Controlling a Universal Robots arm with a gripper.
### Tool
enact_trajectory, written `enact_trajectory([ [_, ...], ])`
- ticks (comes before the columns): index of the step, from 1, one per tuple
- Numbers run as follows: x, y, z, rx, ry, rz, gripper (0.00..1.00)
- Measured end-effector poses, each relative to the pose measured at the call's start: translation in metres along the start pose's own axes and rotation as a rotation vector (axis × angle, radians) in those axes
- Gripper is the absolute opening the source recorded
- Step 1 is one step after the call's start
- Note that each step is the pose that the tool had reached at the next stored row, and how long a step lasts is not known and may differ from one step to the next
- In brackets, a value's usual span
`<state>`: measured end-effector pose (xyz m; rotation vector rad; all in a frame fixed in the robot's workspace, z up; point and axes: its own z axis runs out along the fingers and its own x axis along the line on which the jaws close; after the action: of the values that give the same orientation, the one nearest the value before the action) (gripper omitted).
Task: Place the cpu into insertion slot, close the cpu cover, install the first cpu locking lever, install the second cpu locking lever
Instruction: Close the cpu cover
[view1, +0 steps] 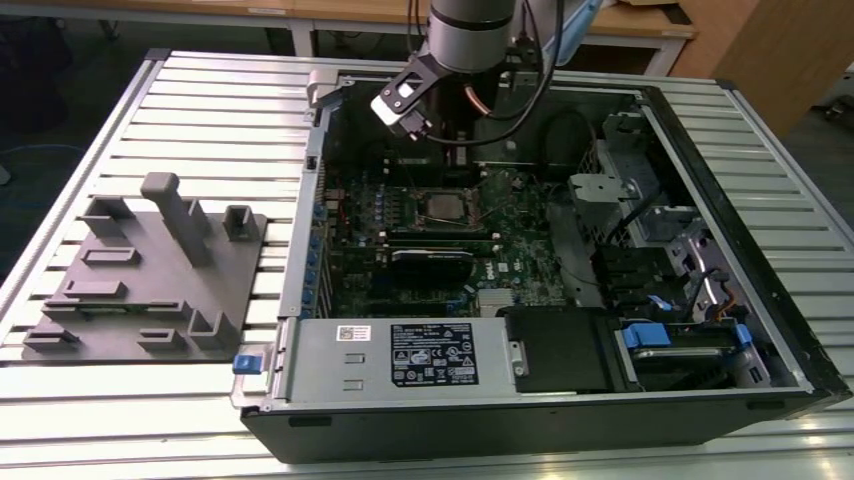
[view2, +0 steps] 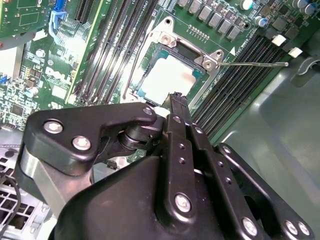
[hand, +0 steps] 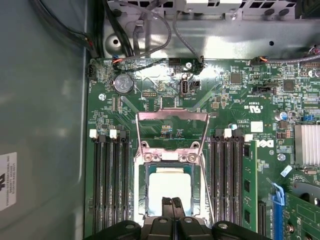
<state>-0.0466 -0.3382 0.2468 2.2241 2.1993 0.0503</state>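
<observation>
The cpu lies flat in the socket on the green board, silvery top up. It sits square inside the rim in both wrist views and shows as a pale square mid-board in the exterior view. The cover is not shut: its thin metal frame is swung back off the socket on the side away from the gripper, and the board shows through its window. Both levers are unlatched. 1 wire lever sticks out across the memory slots in the second wrist view, and the 2nd lever curves up along the opposite side of the socket. The gripper hangs right over the cpu's edge, w/ its jaws clenched together and nothing between them; can't tell if the tips touch the chip. 4 long black memory slots flank the socket on 1 side and more on the other, and a coin battery sits beyond the cover. In the exterior view the arm reaches down into the open pc case. The case rests on a slatted table, w/ a grey fixture just beside it at the exterior view's left.
</observation>
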Motion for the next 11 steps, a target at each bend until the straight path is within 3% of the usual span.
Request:
enact_trajectory([
  [11, 0.0001, 0.0003, -0.0099, 0.0, 0.0, 0.0, 0.1],
])
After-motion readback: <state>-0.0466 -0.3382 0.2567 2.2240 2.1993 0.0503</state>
